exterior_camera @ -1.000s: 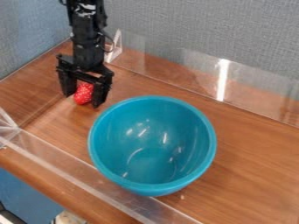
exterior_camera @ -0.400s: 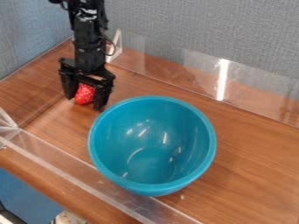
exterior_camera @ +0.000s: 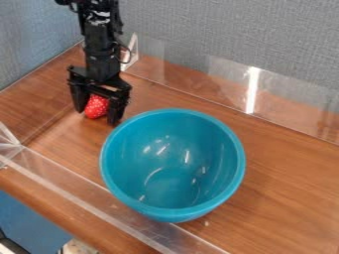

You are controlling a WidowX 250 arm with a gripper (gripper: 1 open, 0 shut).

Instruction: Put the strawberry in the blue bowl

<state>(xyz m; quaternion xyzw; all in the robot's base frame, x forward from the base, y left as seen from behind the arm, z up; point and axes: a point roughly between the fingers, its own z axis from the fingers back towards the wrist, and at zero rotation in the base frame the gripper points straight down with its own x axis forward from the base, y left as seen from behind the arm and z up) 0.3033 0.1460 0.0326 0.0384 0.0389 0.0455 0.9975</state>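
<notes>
Camera: pincer (exterior_camera: 97, 102) apart, straddling strawberry (exterior_camera: 95, 107); strawberry's axis unclear.

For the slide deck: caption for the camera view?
Open gripper straddles the strawberry on the table, beside the empty blue bowl.

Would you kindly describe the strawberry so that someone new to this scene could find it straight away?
Start at the big blue bowl on the wooden table and look up and left to the black gripper pointing down. The strawberry sits on the table between its open fingers: the only small red thing in view.
</notes>
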